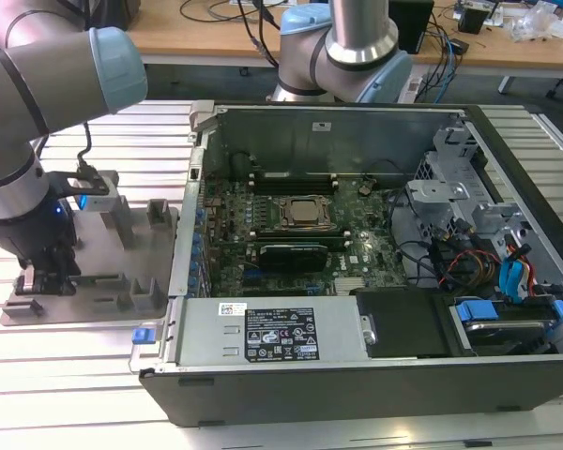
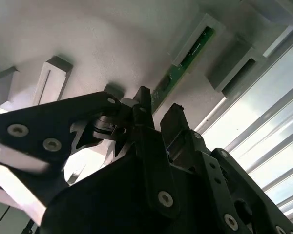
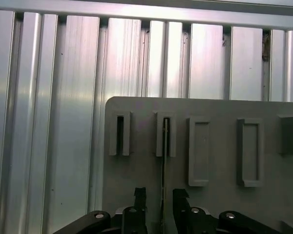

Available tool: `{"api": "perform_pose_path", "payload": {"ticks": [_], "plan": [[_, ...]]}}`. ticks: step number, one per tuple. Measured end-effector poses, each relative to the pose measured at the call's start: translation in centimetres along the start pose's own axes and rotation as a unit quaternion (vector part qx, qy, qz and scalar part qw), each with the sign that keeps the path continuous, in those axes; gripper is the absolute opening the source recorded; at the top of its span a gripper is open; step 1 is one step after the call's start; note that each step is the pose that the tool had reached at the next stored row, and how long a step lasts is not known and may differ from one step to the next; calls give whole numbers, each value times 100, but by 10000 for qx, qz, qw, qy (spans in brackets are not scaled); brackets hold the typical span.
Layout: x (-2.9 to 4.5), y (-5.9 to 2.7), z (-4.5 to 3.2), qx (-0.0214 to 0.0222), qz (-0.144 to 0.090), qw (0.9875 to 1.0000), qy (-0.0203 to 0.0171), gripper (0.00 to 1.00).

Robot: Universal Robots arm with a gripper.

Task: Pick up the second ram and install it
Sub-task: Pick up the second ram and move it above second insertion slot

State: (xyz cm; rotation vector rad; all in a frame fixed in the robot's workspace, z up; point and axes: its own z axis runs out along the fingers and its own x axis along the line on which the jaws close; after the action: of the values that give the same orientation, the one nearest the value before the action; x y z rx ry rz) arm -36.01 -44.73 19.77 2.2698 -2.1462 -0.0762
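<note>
The gripper (image 1: 43,279) is seen down at the grey fixture tray (image 1: 103,292), at the exterior view's left, well apart from the open computer case (image 1: 263,337). In both wrist views the second ram (image 3: 163,163) is found standing on edge in the tray. Its far end is held in a slotted post (image 3: 165,136), and its near end runs between the two fingers (image 3: 139,196). The jaws are released: a gap is left on each side of the green stick, and no contact is shown.

For this grasp to be done well, it is judged that the stick should be centred between the pads. That way both flat faces are met together and the board is not bent or pushed sideways against its post. The fingers should also be kept parallel to the slot line.

The neighbouring slotted post (image 3: 119,135) appears to be empty, as do the two wider pockets (image 3: 198,151) beside it. Inside the case, the processor socket (image 1: 305,214) and a wide black card (image 1: 291,253) are seen on the board. Whether a memory stick is already seated there cannot be made out from this angle.
</note>
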Motion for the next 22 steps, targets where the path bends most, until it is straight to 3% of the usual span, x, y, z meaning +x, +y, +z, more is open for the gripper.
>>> {"api": "perform_pose_path", "payload": {"ticks": [3, 4, 12, 14, 17, 22], "plan": [[0, 0, 0, 0, 0, 10000, -3, 15], [0, 0, 0, 0, 0, 10000, -4, 14], [1, 0, 0, 0, 12, 10000, -2, 14], [1, -1, 0, 5, 234, 9997, -4, 14], [0, 0, 0, 14, 620, 9981, -20, 14], [1, 1, -11, 14, 633, 9980, -21, 14]]}}
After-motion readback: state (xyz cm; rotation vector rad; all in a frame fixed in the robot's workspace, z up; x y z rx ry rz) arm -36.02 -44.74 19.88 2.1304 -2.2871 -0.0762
